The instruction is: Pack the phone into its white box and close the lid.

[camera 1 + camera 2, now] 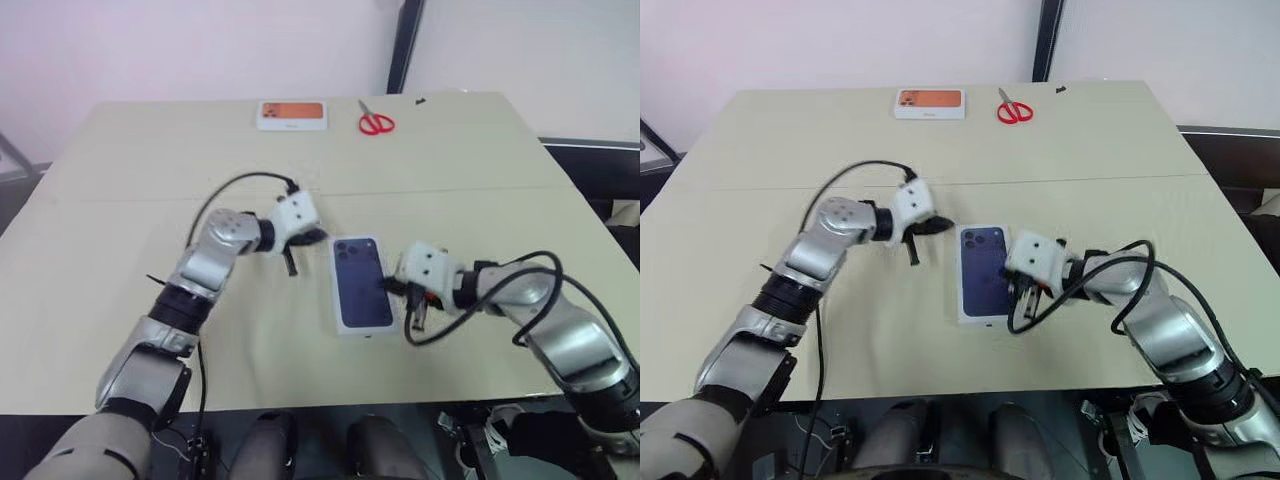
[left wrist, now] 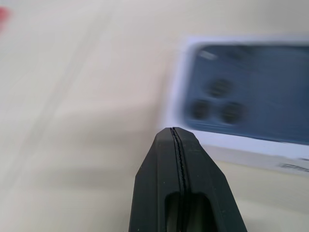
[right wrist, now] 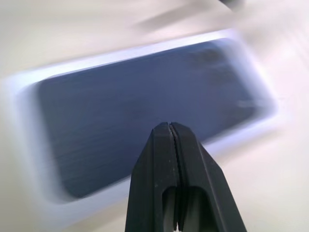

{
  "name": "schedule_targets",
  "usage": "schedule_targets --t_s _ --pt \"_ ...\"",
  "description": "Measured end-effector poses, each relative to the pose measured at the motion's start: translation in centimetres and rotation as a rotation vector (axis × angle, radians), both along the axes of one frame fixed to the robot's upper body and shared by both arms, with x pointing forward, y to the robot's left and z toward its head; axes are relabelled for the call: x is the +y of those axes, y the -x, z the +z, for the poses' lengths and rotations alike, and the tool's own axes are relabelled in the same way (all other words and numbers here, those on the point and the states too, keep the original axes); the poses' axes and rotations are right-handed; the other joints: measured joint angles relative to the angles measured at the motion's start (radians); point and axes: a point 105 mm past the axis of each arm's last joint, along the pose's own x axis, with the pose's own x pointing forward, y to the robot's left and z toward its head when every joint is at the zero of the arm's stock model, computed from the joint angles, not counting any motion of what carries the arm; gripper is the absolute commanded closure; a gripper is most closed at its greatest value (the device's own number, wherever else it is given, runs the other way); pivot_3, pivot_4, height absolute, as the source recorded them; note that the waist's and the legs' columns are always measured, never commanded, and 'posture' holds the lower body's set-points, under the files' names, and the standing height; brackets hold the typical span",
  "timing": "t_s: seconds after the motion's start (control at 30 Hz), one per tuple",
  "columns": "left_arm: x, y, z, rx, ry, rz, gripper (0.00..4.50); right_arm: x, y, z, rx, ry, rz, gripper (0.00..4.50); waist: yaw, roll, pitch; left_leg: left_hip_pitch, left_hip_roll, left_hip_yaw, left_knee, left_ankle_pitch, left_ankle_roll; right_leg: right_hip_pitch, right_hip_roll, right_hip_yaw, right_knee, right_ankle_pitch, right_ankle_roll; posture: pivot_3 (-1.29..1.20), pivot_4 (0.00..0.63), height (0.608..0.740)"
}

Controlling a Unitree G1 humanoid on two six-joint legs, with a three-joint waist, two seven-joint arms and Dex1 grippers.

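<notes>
The lid (image 1: 360,285), white-bordered with a dark blue phone picture on top, lies flat in the middle of the table. The white box and the phone are hidden; I cannot tell what is under the lid. My left gripper (image 1: 316,237) hovers shut just left of the lid's far corner, pointing toward it. The left wrist view shows its shut fingertips (image 2: 175,134) short of the lid (image 2: 246,92). My right gripper (image 1: 388,286) is shut and empty at the lid's right edge. In the right wrist view its tip (image 3: 169,126) is over the lid (image 3: 145,106).
A white box with an orange picture (image 1: 292,115) and red-handled scissors (image 1: 376,122) lie at the table's far edge. A seam (image 1: 450,190) crosses the tan tabletop behind the lid. Cables loop off both wrists.
</notes>
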Motion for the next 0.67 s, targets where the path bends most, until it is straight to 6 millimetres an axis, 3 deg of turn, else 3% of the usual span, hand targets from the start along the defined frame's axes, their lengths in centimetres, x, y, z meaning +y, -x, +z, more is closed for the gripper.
schedule_targets --t_s 0.07,0.13,0.37,0.5,0.67 --pt "2.8 0.3 1.8 -0.054 0.050 0.091 4.50 -1.1 -1.6 1.5 -0.035 -0.080 -0.074 4.48 -0.001 0.000 0.000 0.000 0.000 0.000 -0.001 0.000 0.000 0.000 0.000 0.000 0.000 0.000 0.000 0.00 0.150 0.740" --pt "5.8 1.0 2.1 -0.066 0.082 0.182 4.50 -2.3 -2.9 2.5 -0.048 -0.162 -0.137 4.48 0.001 0.000 0.000 0.001 0.000 0.000 -0.001 0.000 -0.001 0.000 0.000 0.000 0.000 0.000 0.000 0.00 0.150 0.740" --pt "14.5 5.0 -2.1 0.041 0.088 0.467 4.50 -6.7 -5.2 1.6 0.012 -0.301 -0.272 4.48 0.010 0.000 0.000 0.001 0.000 0.000 -0.001 -0.002 0.003 0.001 -0.001 0.000 -0.001 0.000 0.000 0.00 0.150 0.740" --pt "15.5 6.6 -2.4 0.042 0.101 0.522 4.50 -7.9 -5.7 0.7 0.047 -0.315 -0.290 4.48 0.011 0.001 0.000 0.001 0.000 0.000 -0.001 -0.002 0.004 0.001 -0.001 0.000 -0.001 0.000 0.000 0.00 0.150 0.740" --pt "16.3 7.2 -1.4 0.005 0.141 0.576 4.50 -7.5 -5.9 1.7 0.034 -0.321 -0.235 4.48 0.003 0.001 0.000 0.001 0.000 0.000 -0.002 -0.002 0.004 0.001 -0.001 0.000 -0.001 0.000 0.000 0.00 0.150 0.740"
